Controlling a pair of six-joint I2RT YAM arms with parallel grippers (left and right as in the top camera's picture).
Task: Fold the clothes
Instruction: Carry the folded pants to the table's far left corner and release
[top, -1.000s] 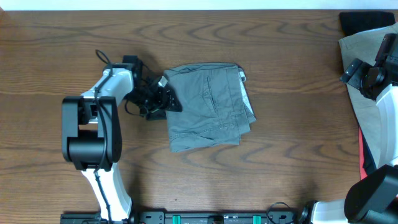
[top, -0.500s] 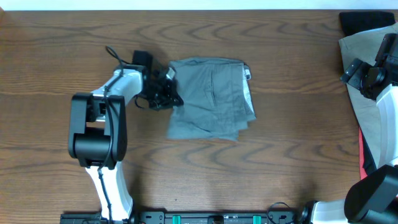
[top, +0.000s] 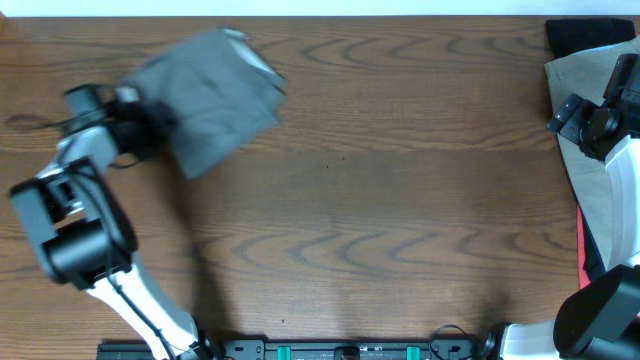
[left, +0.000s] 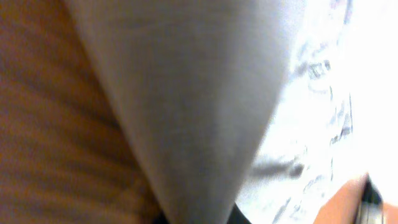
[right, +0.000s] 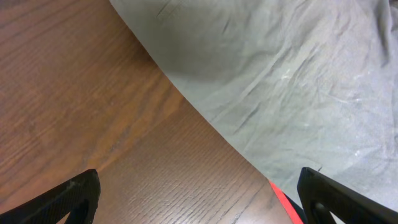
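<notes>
We see the left gripper (top: 140, 133) at the table's (top: 380, 230) far-left corner, apparently clamped on the grey shorts (top: 210, 95), which are blurred there. The right gripper (right: 199, 198) hangs with fingers spread wide over beige cloth (right: 298, 81) at the table's right edge.

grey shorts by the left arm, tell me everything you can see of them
The grey shorts are a folded bundle of soft mid-grey cloth, blurred in the overhead view and skewed over the far left part of the table. A paler patch shows at their far edge. The left gripper meets their left edge and seems to grip it. The left wrist view shows a grey fold close up. Whether they lie flat or are lifted is unclear.
</notes>
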